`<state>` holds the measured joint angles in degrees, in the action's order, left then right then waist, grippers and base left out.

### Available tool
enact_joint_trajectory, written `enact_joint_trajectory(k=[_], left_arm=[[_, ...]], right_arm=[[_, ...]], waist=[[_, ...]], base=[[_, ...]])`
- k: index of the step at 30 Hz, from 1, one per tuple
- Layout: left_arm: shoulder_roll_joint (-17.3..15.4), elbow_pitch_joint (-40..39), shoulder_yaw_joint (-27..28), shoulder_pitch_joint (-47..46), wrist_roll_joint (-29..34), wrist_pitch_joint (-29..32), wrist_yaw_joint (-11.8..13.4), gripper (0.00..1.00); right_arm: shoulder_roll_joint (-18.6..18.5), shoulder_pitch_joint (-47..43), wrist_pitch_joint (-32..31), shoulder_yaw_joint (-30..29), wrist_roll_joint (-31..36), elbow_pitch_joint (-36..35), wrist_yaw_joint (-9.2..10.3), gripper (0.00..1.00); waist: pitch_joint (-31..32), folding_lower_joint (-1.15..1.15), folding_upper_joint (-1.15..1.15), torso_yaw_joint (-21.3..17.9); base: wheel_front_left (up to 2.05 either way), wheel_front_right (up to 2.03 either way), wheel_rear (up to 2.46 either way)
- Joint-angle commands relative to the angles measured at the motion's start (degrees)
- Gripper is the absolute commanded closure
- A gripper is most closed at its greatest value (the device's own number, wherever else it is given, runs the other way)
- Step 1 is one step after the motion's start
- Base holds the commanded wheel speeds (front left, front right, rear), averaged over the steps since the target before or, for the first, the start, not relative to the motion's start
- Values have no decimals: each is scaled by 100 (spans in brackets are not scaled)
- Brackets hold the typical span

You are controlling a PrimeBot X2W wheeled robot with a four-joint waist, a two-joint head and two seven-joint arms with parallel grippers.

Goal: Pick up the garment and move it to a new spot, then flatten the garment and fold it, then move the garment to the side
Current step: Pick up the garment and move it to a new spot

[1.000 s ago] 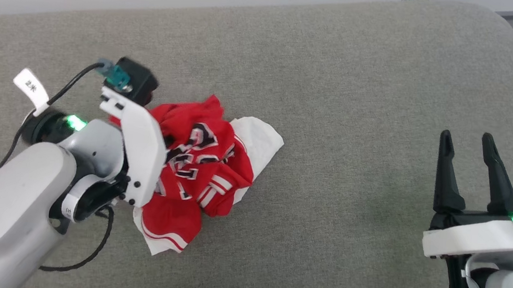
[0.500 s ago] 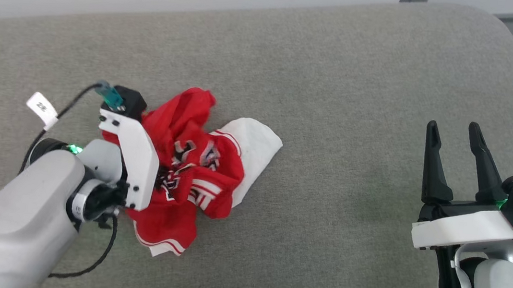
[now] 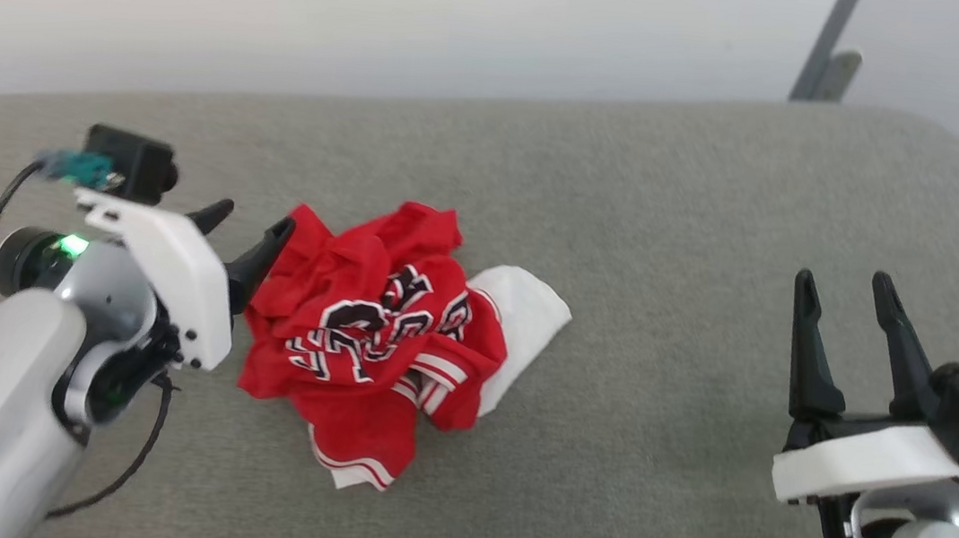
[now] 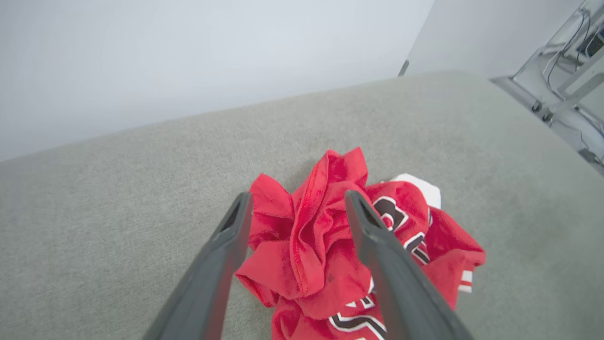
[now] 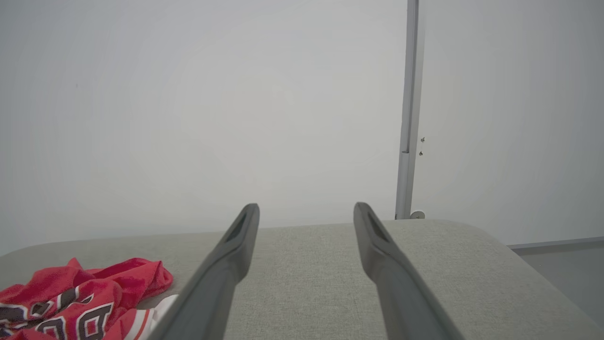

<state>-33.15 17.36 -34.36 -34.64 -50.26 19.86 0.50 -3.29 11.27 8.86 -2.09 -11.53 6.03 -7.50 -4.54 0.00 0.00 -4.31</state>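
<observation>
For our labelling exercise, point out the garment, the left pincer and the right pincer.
garment (image 3: 364, 333), head view, lettered red front.
left pincer (image 3: 255, 216), head view, between fingertips.
right pincer (image 3: 841, 277), head view, between fingertips.

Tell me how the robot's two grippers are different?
The left gripper sits beside the crumpled red jersey; the right gripper is far from it, over grey cushion. The left gripper tilts toward the jersey; the right gripper points straight ahead. Both are open and empty.
</observation>
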Motion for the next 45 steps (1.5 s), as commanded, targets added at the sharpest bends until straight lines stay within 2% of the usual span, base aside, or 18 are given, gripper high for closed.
enact_joint_trajectory(k=[1,9,16,22,31,37,45], left_arm=[[-13,-155,94,218,12,-275,10,0],[-323,-887,636,1208,67,-1676,282,0],[-570,-1274,1062,2151,110,-2629,543,0],[-592,-1401,1360,3010,-84,-3235,570,0],[-400,-1408,1772,3692,53,-3489,531,0],[-205,-1337,2124,4034,401,-3512,456,0],[177,-1333,2623,4318,761,-3511,221,0]], right_arm=[[-28,-103,-18,-1,28,-3,2,0],[-84,-420,5,-17,-59,16,2,0],[-158,-573,27,-39,-75,109,2,0],[-167,-702,70,-112,-48,175,2,0],[-137,-836,13,-230,-19,173,2,0],[-101,-896,-58,-304,38,140,2,0],[-36,-963,-213,-385,-23,125,2,0]], waist=[[215,0,0,187],[573,0,0,508],[722,0,0,687],[803,0,0,830],[862,0,0,949],[859,0,0,978],[856,0,0,976]], base=[[0,0,0],[0,0,0],[0,0,0],[0,0,0],[0,0,0],[0,0,0],[0,0,0]])
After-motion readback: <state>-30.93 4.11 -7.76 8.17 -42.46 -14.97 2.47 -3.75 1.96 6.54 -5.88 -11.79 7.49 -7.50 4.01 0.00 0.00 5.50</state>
